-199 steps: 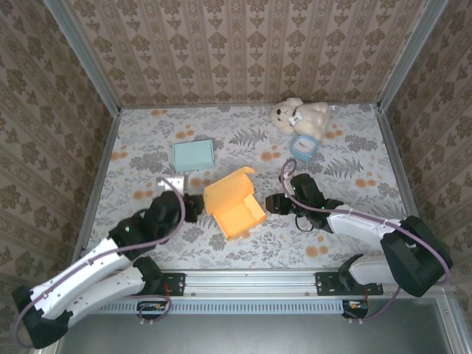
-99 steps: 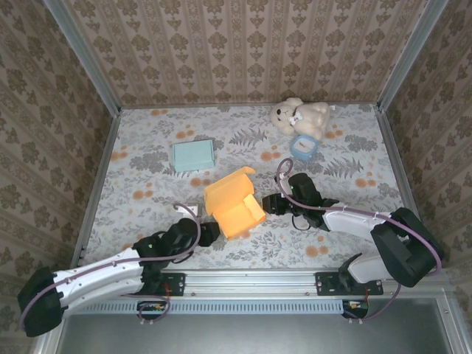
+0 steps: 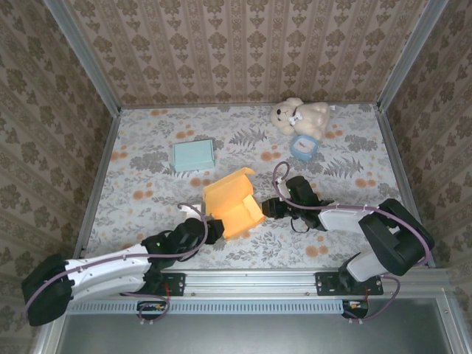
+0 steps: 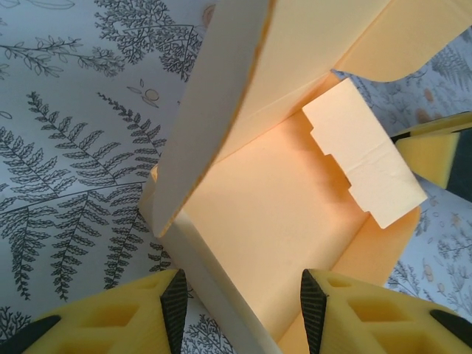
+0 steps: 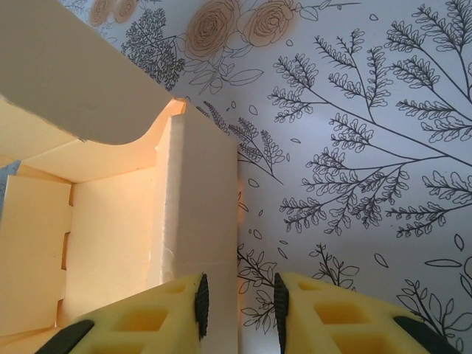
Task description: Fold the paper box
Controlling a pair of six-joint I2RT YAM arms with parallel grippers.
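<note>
In the top external view, the orange paper box [image 3: 232, 206] is being held near the middle of the flowered table [image 3: 140, 173], lid flap raised, with the left gripper [image 3: 212, 230] at its near left corner and the right gripper [image 3: 269, 208] against its right wall. In the left wrist view, the left gripper [image 4: 240, 310] is being kept released, its foam pads spread either side of the box's near wall [image 4: 221, 295]. The slotted tab [image 4: 361, 162] is being left loose inside. In the right wrist view, the right gripper [image 5: 237, 313] is being carried with a narrow gap into which the side wall [image 5: 199, 199] is running. It is not clenched. A collapse or skid of the box is being risked: the light card could be creased if the pads are closed off the fold line, or pushed along the cloth by one-sided pressure. Against the earlier pictures, the left arm is being found swung low from the box's left side to its near corner, the right gripper drawn closer, and the box nudged slightly.
</note>
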